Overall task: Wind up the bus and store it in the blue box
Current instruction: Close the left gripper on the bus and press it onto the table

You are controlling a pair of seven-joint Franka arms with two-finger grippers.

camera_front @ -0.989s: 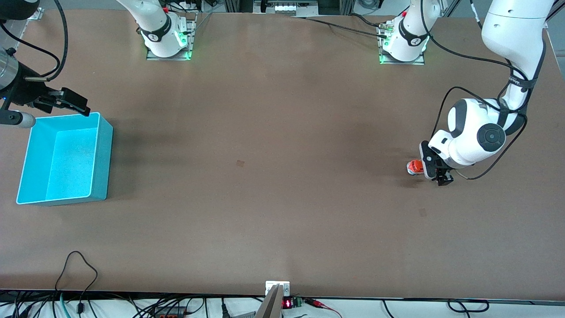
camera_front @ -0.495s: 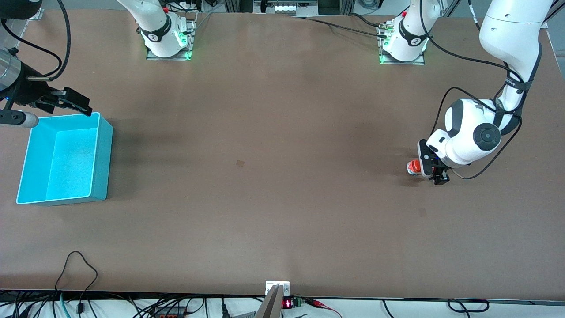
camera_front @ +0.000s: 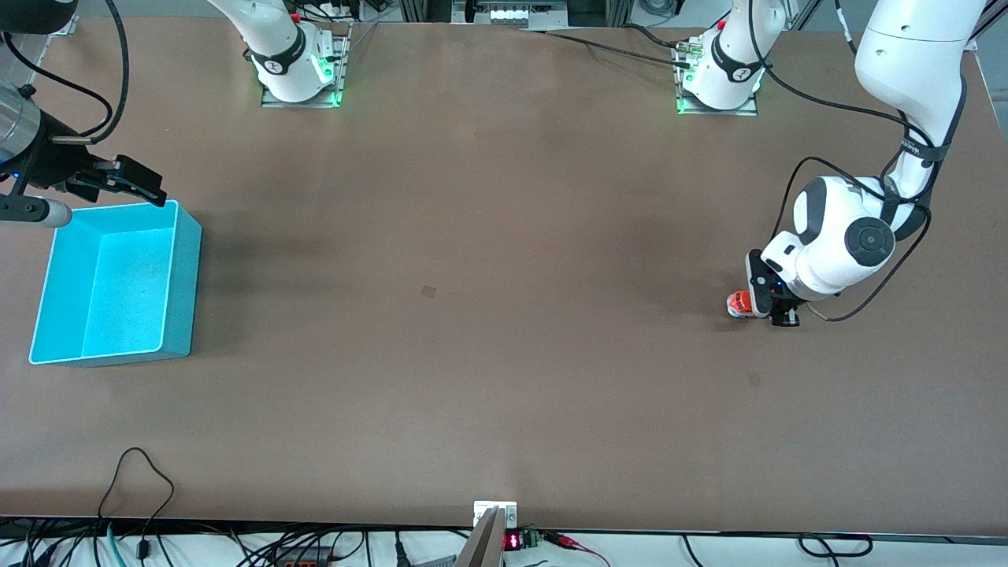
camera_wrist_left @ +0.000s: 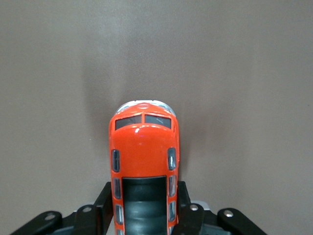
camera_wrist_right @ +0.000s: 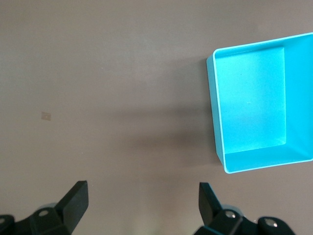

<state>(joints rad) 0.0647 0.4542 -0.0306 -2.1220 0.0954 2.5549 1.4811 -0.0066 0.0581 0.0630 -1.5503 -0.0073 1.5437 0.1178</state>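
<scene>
glossy white arms (camera_front: 843, 236) with grey joint caps, black cables, black grippers, green-lit bases (camera_front: 299, 87)

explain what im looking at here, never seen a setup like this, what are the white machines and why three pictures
The white machines are two robot arms bolted to a brown table. Each ends in a two-finger gripper.

The wide picture comes from a high camera facing the robots. The other two come from small cameras on each arm's wrist, looking down past the jaws.

Two things lie on the table. The bus, a small orange toy, stands at the left arm's end. The blue box, an open bin with nothing in it, sits at the right arm's end.

The left gripper is down at the bus, its jaws closed against the bus's sides. The right gripper waits with jaws open, over the table beside the box, holding nothing.
</scene>
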